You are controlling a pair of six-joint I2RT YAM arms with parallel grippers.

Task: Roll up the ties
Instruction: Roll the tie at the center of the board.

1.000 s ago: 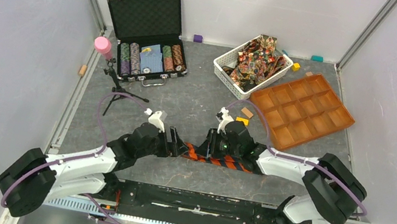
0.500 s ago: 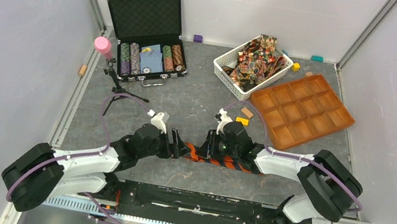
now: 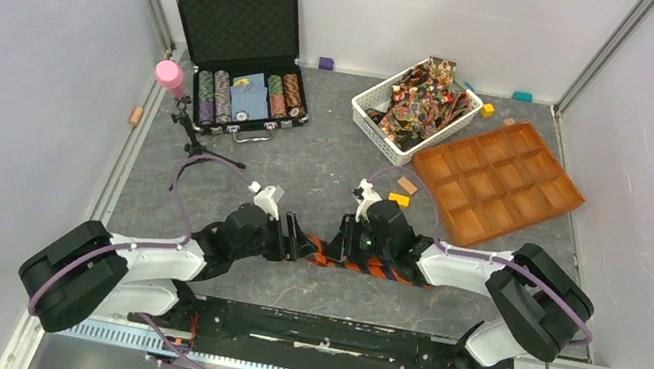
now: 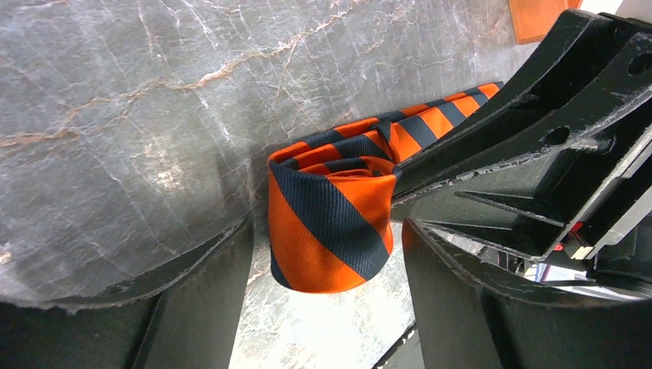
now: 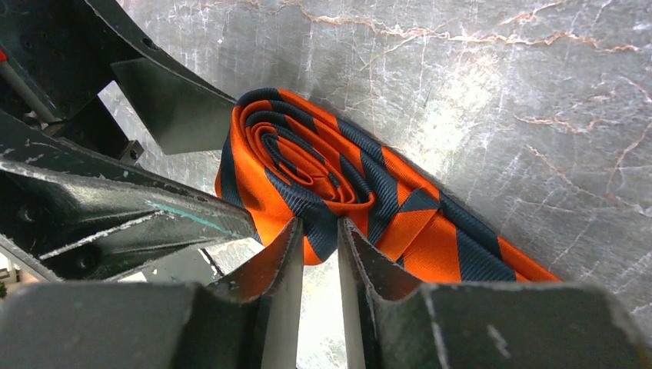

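Surroundings: at the far side of the table (image 3: pixel 326 169) stand an open chip case (image 3: pixel 244 58), a white basket (image 3: pixel 363 106) heaped with patterned ties (image 3: pixel 425 95), and an orange compartment tray (image 3: pixel 498 181); a small tripod (image 3: pixel 186 124) with a pink top stands at the left edge. All are well apart from the work at near centre. The closest loose item is a yellow block (image 3: pixel 399 198) just beyond the right gripper (image 3: pixel 345 241). The striped tie (image 3: pixel 370 265) lies on the table between the two grippers, its rolled end toward the left gripper (image 3: pixel 298 240), its flat length running right beneath the right arm. Bare table surrounds the grippers on the far side; the near side is bounded by the mounting rail (image 3: pixel 317 330). The overhead view hides the jaws. The left wrist view shows the left gripper (image 4: pixel 327 254) open, its fingers (image 4: pixel 200 300) standing either side of the roll (image 4: pixel 327 223), with the right arm's fingers crowding in from the upper right. The right wrist view shows the spiral of the roll (image 5: pixel 307 165) end-on and the right gripper (image 5: pixel 319 227) pinched narrowly on its lower edge.
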